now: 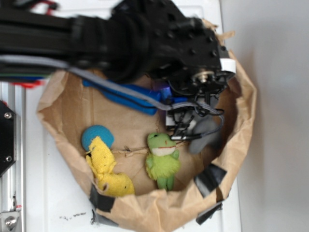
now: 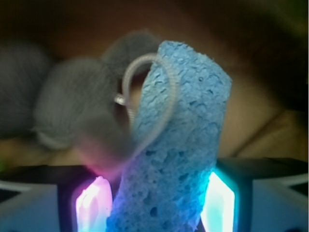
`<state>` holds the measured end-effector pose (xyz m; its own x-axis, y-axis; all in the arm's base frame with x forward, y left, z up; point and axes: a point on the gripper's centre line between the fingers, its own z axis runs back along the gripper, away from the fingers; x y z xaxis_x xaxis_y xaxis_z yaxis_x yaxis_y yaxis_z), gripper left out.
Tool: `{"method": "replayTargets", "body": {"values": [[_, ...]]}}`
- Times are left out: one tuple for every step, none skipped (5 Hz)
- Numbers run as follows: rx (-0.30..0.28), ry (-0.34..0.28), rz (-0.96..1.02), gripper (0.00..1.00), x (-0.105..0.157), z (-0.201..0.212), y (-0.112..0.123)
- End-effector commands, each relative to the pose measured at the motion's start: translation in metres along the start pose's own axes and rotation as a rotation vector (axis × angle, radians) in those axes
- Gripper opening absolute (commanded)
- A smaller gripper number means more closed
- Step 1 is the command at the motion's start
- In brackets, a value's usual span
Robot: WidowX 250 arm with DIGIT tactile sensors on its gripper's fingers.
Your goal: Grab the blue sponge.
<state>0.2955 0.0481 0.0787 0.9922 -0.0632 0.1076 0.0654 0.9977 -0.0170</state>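
Note:
The blue sponge (image 2: 178, 140) fills the wrist view, standing upright with its rough porous face toward the camera. My gripper (image 2: 157, 205) is shut on its lower part, the pink-lit pad (image 2: 94, 205) on its left and the cyan-lit pad (image 2: 217, 200) on its right. In the exterior view the gripper (image 1: 186, 124) hangs inside the brown paper bag (image 1: 244, 125) at its right side, and the arm hides the sponge there. A thin wire loop (image 2: 166, 96) curves across the sponge's upper left.
In the bag lie a grey fuzzy toy (image 1: 205, 134) right beside the gripper, a green frog plush (image 1: 162, 157), a yellow plush (image 1: 108, 174), a teal ball (image 1: 96, 136) and a long blue bottle-shaped pin (image 1: 123, 96). The bag's walls rise all round.

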Motion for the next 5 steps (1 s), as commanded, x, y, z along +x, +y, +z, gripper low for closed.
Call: {"method": "replayTargets", "body": {"values": [[-0.066, -0.039, -0.036, 0.0, -0.015, 0.094, -0.014], [-0.063, -0.067, -0.038, 0.0, -0.02, 0.108, -0.023], [-0.064, -0.094, -0.029, 0.0, -0.022, 0.113, -0.032], [-0.051, -0.108, -0.034, 0.0, -0.022, 0.111, -0.038], [-0.03, -0.125, -0.026, 0.0, -0.019, 0.108, -0.041]]}}
